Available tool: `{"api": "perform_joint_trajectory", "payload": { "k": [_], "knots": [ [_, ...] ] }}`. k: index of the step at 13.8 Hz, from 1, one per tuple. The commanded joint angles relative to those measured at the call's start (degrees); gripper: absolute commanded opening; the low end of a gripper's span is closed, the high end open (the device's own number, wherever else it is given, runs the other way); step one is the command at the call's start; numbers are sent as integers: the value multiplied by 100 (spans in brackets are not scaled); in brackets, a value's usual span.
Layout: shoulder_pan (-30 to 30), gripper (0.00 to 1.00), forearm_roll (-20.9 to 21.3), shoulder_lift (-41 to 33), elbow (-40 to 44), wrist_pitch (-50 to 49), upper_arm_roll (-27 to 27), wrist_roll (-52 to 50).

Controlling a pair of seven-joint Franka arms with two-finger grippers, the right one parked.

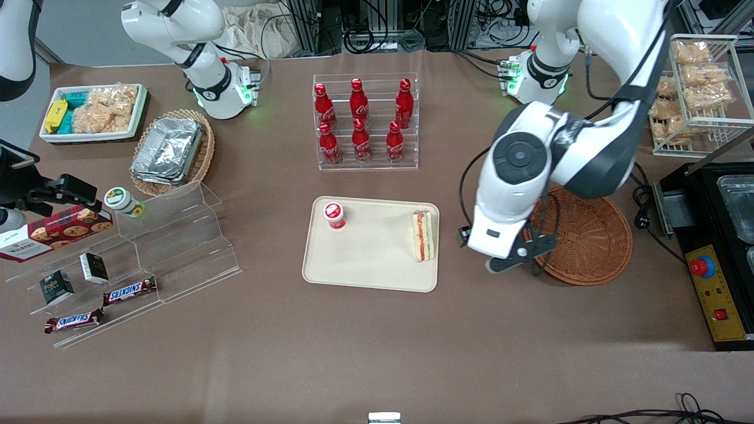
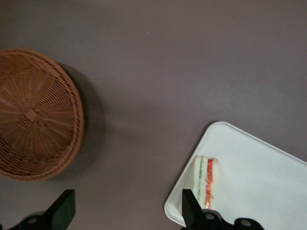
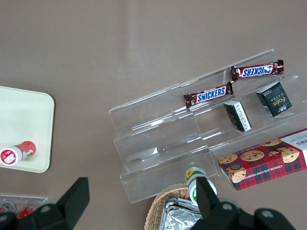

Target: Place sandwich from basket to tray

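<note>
Sandwich [image 1: 423, 235] is lying on the tray [image 1: 377, 268] at its three o'clock edge, away from the red-capped bottle [image 1: 334, 215]. I'm hovering my gripper [image 1: 518, 259] spread and empty between tray and emptied basket [image 1: 589, 241], judging placement done.

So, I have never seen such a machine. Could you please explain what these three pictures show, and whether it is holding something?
These are two robot arms at a brown table. One picture looks down from the front; the other two come from cameras on the arms' wrists. The working arm's gripper hangs open and empty above the table, between the tray and the basket. The sandwich already lies on the tray, near the edge closest to the basket, and a small red bottle stands there too. The basket holds nothing. A rack of red bottles stands farther from the front camera than the tray.
</note>
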Motion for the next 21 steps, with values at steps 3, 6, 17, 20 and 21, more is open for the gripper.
{"api": "perform_joint_trajectory", "payload": {
  "k": [3,6,17,20,21],
  "knots": [
    [544,100,-437,-960,-847,-67,150,1113],
    [465,100,-1017,-1504,-1136,-76,915,2088],
    [52,100,-1572,-3385,-2024,-1095,3086,5105],
    [139,100,-1581,-3843,-2428,-982,3149,5237],
    [149,100,-1581,-3931,-2508,-920,3149,5229]
  ]
}}
